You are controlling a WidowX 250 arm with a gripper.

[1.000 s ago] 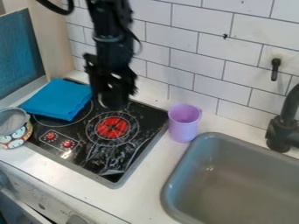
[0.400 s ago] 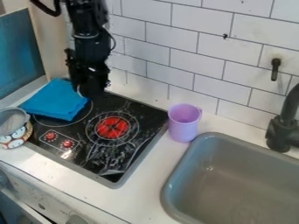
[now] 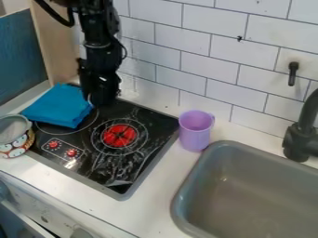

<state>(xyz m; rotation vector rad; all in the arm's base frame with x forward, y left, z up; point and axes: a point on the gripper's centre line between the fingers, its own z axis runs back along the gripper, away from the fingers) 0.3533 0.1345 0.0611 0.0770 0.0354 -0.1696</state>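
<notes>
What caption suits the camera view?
Black gripper near folded blue cloth on toy stovetop; purple mug beside grey sink.

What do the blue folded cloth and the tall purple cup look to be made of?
Blue folded cloth: probably woven fabric, matte, judging by its soft stacked folds. Tall purple cup: likely smooth plastic with a low sheen, from its even colour, though painted metal is possible.
</notes>
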